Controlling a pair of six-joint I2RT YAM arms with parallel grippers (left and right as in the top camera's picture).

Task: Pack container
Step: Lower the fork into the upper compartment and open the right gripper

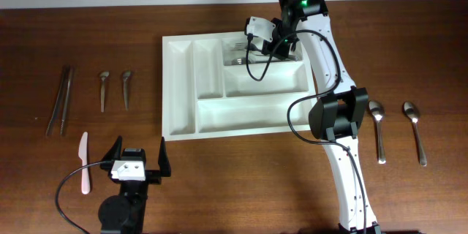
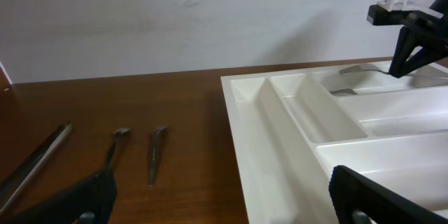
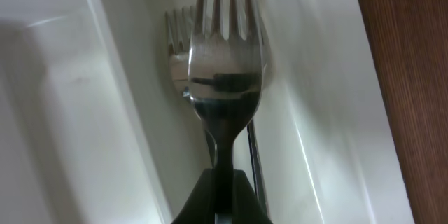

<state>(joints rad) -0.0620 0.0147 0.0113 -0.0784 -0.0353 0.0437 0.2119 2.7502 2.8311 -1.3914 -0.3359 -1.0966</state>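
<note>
Closest to the right wrist lens, the right gripper (image 3: 220,192) is clenching a fork (image 3: 224,63) by its handle, over another fork (image 3: 176,31) lying in the container (image 3: 70,112). Overhead, I'm seeing that compartment directly beneath it, while the left gripper (image 1: 139,153) is hanging released, well apart. The left wrist view is showing the same. I'm judging this as placing; next calls for lowering and letting go.

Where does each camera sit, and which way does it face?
Overhead: above the table, facing down at the container; left arm and right arm show.
Left wrist: low, facing the wall; fingers of the open left pincer show.
Right wrist: over the container, facing along the fork in the shut right pincer.
Overhead and left wrist share the container.
</note>
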